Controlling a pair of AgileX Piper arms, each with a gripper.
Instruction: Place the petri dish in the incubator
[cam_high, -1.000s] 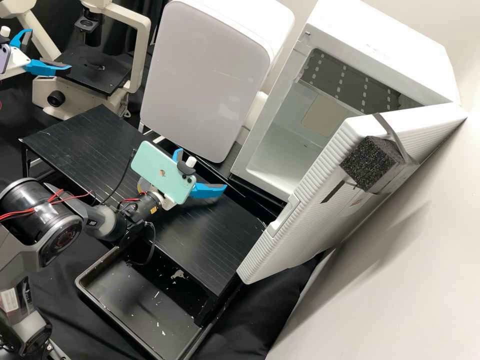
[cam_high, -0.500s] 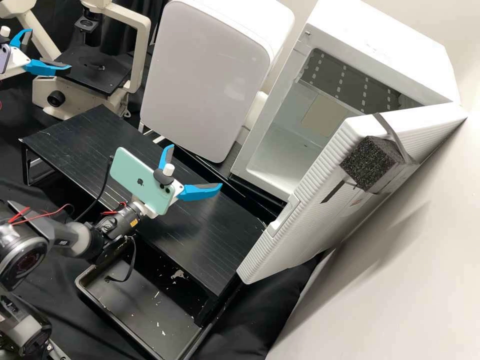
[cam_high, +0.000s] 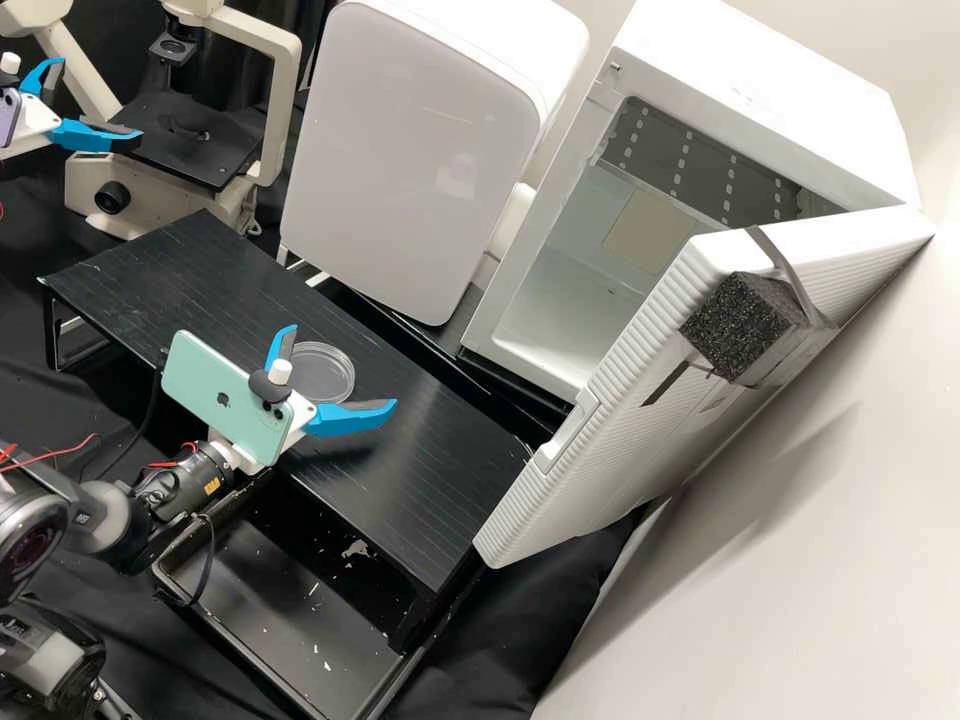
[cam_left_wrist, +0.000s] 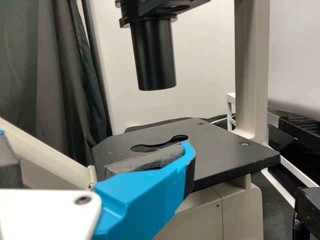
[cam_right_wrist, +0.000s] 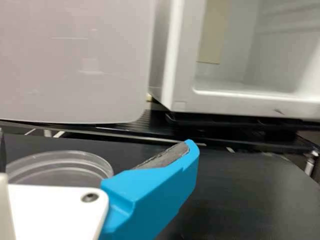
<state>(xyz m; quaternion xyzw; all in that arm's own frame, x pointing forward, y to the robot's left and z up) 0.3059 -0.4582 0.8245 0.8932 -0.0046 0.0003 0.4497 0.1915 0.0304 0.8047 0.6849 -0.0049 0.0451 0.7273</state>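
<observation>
On the black stand (cam_high: 420, 490), the round petri dish (cam_high: 318, 372) lies flat near the right gripper (cam_high: 343, 365), spread wide.

Right pincer (cam_high: 343, 365) kinda blocks part of the petri dish (cam_high: 326, 374) in the high view, microscope (cam_high: 283, 100) top's cropped too.

An apple-shaped emblem (cam_high: 222, 401) is borne on the back of the mint-green rectangular phone (cam_high: 190, 385). A small yellow rectangular label (cam_high: 212, 486) is affixed to the dark grey cylindrical section (cam_high: 184, 488) of the right arm (cam_high: 100, 512); its print is not legible.
</observation>
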